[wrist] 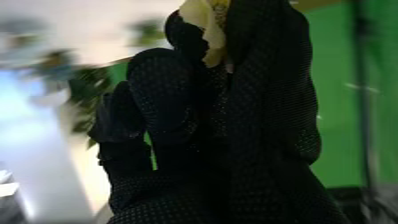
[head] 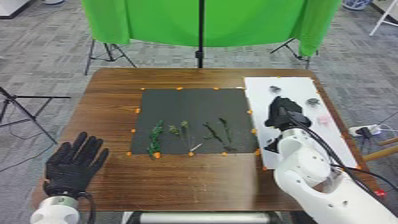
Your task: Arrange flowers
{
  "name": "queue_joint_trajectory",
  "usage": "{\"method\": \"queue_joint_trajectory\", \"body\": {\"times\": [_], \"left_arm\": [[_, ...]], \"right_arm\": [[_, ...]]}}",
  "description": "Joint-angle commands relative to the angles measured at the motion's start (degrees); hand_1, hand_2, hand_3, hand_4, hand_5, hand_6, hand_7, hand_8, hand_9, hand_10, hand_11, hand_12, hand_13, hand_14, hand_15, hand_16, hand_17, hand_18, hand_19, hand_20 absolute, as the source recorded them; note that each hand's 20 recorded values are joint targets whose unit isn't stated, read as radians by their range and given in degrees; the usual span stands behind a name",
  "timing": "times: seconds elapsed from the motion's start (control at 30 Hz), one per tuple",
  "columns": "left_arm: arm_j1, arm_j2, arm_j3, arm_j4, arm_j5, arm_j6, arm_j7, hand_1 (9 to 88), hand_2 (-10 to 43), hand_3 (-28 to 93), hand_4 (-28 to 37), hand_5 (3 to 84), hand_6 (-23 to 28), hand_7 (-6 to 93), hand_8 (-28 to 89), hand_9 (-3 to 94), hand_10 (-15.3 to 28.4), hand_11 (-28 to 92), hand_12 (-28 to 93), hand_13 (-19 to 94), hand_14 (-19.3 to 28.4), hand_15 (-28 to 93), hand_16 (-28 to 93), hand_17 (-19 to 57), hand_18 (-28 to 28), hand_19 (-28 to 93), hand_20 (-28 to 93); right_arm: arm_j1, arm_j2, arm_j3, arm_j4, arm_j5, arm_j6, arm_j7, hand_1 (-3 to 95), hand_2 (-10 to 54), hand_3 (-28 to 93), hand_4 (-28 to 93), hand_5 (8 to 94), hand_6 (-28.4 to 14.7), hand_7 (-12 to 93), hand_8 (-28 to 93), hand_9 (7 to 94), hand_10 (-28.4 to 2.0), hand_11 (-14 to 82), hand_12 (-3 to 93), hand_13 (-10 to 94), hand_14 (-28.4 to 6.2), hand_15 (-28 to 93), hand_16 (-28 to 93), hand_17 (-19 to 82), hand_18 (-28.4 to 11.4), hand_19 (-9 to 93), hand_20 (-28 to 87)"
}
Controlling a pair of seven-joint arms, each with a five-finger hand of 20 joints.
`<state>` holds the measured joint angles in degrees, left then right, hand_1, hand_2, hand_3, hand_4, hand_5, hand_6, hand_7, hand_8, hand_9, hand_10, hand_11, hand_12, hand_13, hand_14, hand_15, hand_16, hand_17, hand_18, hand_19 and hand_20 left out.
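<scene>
Fingers straight and spread, my left robot hand (head: 75, 162) is at the near left of the surface (head: 178, 187). Slender, leafy green sprigs (head: 155, 140) lie on the black mat (head: 160, 105). Over the white sheet (head: 293, 84), my right robot hand (head: 284, 112) pinches a pale yellow flower (wrist: 206, 22), papery and ragged-edged. Small dark clumps (head: 275, 89) sit toward the sheet's far end.

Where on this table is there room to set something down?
Two bare patches: the dark mat's far half, beyond the green sprigs, and the brown wood between the mat and the near edge, beside the left hand. It's crowded among the sprigs and on the white sheet, where the right hand is near small dark clumps.
</scene>
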<state>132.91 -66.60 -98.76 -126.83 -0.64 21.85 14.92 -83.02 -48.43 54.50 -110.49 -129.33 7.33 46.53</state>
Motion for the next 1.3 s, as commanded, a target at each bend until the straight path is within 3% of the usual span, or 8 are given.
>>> {"method": "queue_joint_trajectory", "body": {"times": [0.03,0.23,0.37,0.43,0.63,0.93,1.07,1.3], "left_arm": [[-0.8,0.23,1.15,0.22,0.42,-0.05,-0.14,30.0,18.9,77,-23.1,52.1,9.7,20.9,-10,43.6,16.6,26,13,31,15.1,42,-7,-4.2,13.1,32,15],[-1.9,0.76,1.87,0.66,0.13,0.80,-0.02,30.0,18.8,77,-23.1,52.2,9.7,21.0,-10,43.6,16.5,26,13,31,15.2,42,-7,-4.1,13.0,32,15],[-4.2,1.53,3.09,1.28,-0.17,2.64,-0.12,30.1,18.9,77,-23.1,52.2,9.8,21.0,-10,43.6,16.5,26,13,31,15.2,42,-7,-4.1,13.0,32,15],[-3.8,1.51,2.52,1.59,-0.10,1.95,-0.18,30.0,18.9,77,-23.1,52.2,9.8,20.9,-10,43.5,16.6,26,13,31,15.2,42,-7,-4.1,13.0,32,15],[-3.1,2.86,2.64,0.73,-0.20,1.77,0.49,30.0,18.9,77,-23.1,52.3,9.8,20.9,-10,43.5,16.6,26,13,31,15.1,42,-7,-4.1,13.0,32,15],[-2.4,3.49,2.14,0.38,-0.40,1.57,0.39,30.0,19.0,77,-23.1,52.2,9.8,20.9,-9,43.7,16.6,26,13,31,15.2,42,-7,-4.1,13.0,32,15],[-2.2,3.28,2.02,0.63,0.32,1.44,-0.29,30.1,19.1,78,-23.0,52.3,9.8,20.9,-9,43.6,16.7,26,13,31,15.1,42,-7,-4.1,13.0,32,15],[-2.5,2.94,2.07,0.71,-0.22,1.96,-0.43,30.4,19.7,78,-21.6,52.4,9.8,20.9,-10,43.6,16.6,26,13,31,15.2,43,-7,-4.1,13.0,32,15]], "right_arm": [[17.4,-7.7,-12.4,-1.4,7.5,-6.7,-9.4,94.6,-9.5,-28,42,72.1,-1.1,43,18,83.4,-12.1,13.4,44.0,69,-11.6,62,38,34,-24.9,88,45],[25.6,-16.5,-23.9,4.6,6.3,-8.4,-12.5,94.6,-9.5,-28,43,71.7,-1.1,44,18,83.2,-12.2,13.5,43.5,69,-11.5,62,38,34,-24.8,88,44],[27.3,-21.4,-27.2,7.9,5.5,-8.9,-14.8,94.6,-9.5,-28,43,71.4,-1.2,44,17,83.2,-12.1,13.6,43.3,69,-11.3,62,38,34,-24.9,88,44],[28.8,-23.8,-30.3,10.7,5.4,-8.5,-14.9,94.6,-9.5,-28,43,71.4,-1.2,44,17,83.2,-12.1,13.6,43.1,69,-11.3,62,38,34,-24.8,88,44],[30.5,-28.3,-34.7,16.3,6.1,-8.0,-12.2,94.6,-9.5,-28,42,71.3,-1.3,42,13,82.5,-11.6,12.9,42.0,69,-11.1,62,38,34,-24.7,88,44],[30.6,-30.8,-36.3,19.4,3.2,-6.2,-11.6,94.6,-9.5,-28,41,70.6,-2.3,36,8,80.8,-11.7,11.7,40.5,68,-10.9,62,38,34,-24.3,88,43],[29.7,-31.5,-36.3,20.6,1.6,-5.0,-9.5,94.6,-9.5,-28,41,70.3,-3.3,30,6,79.8,-11.9,10.5,38.8,68,-11.0,61,38,33,-24.4,87,42],[28.6,-31.1,-35.9,20.2,2.1,-6.4,-10.2,94.6,-9.5,-28,39,68.3,-3.6,21,1,77.7,-12.6,8.9,35.2,66,-11.6,60,38,33,-24.8,87,41]]}}
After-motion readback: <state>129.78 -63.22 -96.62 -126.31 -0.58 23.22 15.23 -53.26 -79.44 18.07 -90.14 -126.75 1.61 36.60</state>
